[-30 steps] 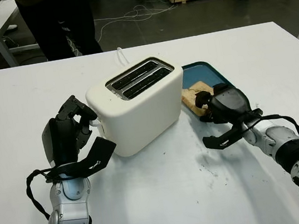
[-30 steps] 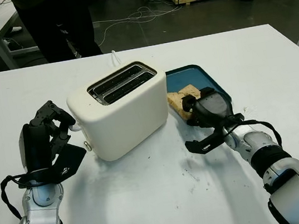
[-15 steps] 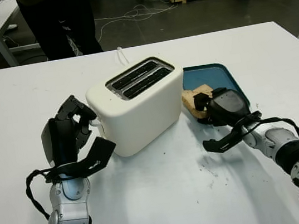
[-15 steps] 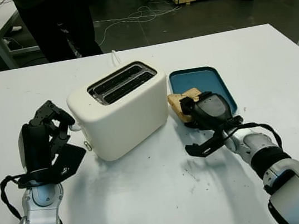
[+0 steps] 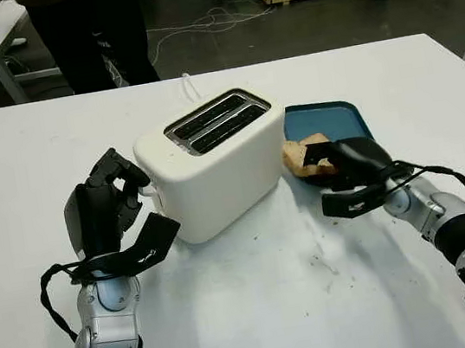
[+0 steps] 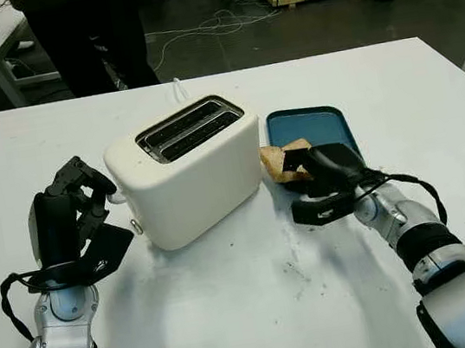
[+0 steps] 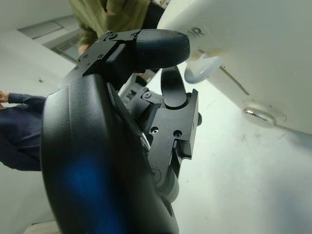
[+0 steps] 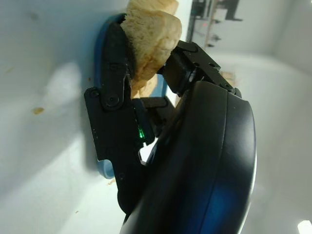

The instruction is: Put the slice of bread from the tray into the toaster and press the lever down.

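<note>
Still down at the blue tray (image 5: 329,114), my right hand (image 5: 347,166) now grips the bread slice (image 5: 304,154) beside the toaster (image 5: 213,164). My left hand (image 5: 102,207) waits curled and empty by the lever (image 7: 202,68); slotting comes next.

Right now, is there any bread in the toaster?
No. Both slots of the toaster look dark and empty; the slice of bread is in the right hand, still at the tray.

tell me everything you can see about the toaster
The toaster is a cream-white, smooth, rounded box that looks like plastic, with two long dark slots in its top, both empty. It stands upright on the white table, turned at an angle. Its end face carries a white lever, still up, and a round knob. The left robot hand is close beside that end. A white cord runs off behind it, and the blue tray lies beside it.
</note>
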You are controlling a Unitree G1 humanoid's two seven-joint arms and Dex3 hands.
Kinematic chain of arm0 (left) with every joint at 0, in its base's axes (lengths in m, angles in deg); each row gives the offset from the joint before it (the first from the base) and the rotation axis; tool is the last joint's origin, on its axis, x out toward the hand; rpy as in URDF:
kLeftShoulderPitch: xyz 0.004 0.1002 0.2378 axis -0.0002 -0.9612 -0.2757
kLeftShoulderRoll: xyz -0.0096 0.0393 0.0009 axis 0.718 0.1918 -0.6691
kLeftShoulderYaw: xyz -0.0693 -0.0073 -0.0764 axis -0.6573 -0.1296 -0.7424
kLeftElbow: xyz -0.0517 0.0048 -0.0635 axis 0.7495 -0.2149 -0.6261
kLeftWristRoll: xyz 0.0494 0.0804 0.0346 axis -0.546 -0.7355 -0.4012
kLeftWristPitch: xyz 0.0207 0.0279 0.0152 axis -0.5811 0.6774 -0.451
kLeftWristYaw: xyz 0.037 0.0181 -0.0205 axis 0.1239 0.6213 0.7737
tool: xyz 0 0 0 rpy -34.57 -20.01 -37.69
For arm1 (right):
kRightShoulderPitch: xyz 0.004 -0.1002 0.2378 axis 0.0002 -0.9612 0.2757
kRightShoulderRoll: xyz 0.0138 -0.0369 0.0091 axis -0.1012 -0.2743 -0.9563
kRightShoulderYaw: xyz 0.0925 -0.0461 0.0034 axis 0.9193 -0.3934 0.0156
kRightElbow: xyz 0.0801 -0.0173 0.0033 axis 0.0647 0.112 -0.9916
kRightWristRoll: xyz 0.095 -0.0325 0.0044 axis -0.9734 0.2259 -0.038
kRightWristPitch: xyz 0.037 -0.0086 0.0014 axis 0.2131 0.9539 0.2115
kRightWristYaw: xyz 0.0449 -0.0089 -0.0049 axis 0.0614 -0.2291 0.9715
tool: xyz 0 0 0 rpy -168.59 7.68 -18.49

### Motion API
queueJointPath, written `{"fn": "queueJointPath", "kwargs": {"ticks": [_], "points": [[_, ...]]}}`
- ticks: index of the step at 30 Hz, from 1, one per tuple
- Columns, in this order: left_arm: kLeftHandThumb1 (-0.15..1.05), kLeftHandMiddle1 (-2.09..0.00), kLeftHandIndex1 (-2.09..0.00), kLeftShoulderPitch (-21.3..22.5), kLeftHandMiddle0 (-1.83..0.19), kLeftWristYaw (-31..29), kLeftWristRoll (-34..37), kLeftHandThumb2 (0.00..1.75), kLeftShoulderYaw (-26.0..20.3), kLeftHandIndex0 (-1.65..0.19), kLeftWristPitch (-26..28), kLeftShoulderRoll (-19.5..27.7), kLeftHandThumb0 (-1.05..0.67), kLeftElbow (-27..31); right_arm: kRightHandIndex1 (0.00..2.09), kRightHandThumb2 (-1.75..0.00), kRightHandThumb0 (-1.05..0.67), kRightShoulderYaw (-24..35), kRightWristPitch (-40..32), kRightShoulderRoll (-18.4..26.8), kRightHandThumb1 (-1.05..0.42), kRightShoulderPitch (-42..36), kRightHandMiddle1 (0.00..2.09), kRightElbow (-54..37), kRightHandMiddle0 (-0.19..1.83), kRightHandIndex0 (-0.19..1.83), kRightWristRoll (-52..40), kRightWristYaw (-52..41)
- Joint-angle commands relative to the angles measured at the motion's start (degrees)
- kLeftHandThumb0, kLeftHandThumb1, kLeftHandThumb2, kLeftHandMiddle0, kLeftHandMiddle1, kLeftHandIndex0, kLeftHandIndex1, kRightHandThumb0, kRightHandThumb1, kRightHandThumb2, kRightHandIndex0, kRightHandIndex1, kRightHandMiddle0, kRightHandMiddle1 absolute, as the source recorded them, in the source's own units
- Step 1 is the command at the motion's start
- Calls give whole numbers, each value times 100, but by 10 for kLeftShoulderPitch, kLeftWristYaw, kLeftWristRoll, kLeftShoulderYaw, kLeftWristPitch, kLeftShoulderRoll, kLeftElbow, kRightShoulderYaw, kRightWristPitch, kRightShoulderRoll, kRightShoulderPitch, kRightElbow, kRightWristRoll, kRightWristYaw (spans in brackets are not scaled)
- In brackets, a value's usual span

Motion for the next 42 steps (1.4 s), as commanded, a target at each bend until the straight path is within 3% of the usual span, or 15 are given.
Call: {"fn": "queueJointPath", "kwargs": {"ticks": [1,7,11,12,13,16,21,30,34,36,38,39,40,42], "points": [[92,-175,-175,0,-96,5,2,44,1,-67,-8,-3,-2,-1,139,-57,-49,10,5,0,-92,7,99,4,67,71,-10,-9],[92,-175,-175,0,-97,8,-1,43,1,-68,-9,-3,0,1,155,-56,-47,12,4,5,-92,17,98,7,63,62,-1,-2],[92,-175,-175,-1,-96,9,0,44,1,-67,-13,-1,0,-1,173,-57,-48,6,-2,7,-92,17,121,8,55,58,15,25],[92,-175,-175,-1,-96,9,-2,43,1,-67,-13,0,0,0,174,-57,-48,4,-4,8,-92,18,137,9,51,61,24,41],[92,-175,-175,-1,-96,9,-3,43,1,-67,-13,0,0,0,174,-54,-47,2,-5,10,-92,20,153,12,50,69,34,66],[92,-175,-175,-1,-96,9,-2,43,0,-67,-10,-2,0,1,175,-52,-47,-21,-25,23,-92,36,171,24,47,75,97,176],[92,-175,-175,-1,-95,8,0,43,0,-67,-11,-1,-1,-1,175,-55,-45,-45,-74,54,-92,89,174,35,37,70,166,274],[92,-175,-175,2,-96,8,-1,44,3,-68,-12,-2,-1,0,175,-35,-44,-38,-21,92,-92,172,174,69,41,71,165,363],[92,-175,-175,3,-97,5,0,43,1,-68,-7,-3,-2,2,175,-30,-45,-44,14,101,-92,201,149,88,60,71,169,406],[92,-175,-175,3,-96,4,-2,43,1,-68,-2,-4,-2,4,175,-31,-46,-51,22,103,-92,217,149,96,64,73,176,417],[92,-175,-175,4,-96,4,-1,43,1,-67,-2,-4,-2,3,175,-30,-46,-46,40,104,-92,231,153,100,61,73,162,384],[92,-175,-175,4,-96,5,-2,43,1,-67,-3,-3,-2,3,175,-32,-46,-40,53,104,-92,238,142,101,66,74,150,361],[92,-175,-175,4,-96,5,-1,43,1,-67,-5,-3,-2,2,166,-33,-46,-31,69,105,-92,245,119,103,78,80,135,330],[92,-175,-175,4,-97,3,1,43,1,-68,-5,-3,-1,4,128,-34,-45,-14,92,106,-92,257,93,104,92,102,108,278]]}}
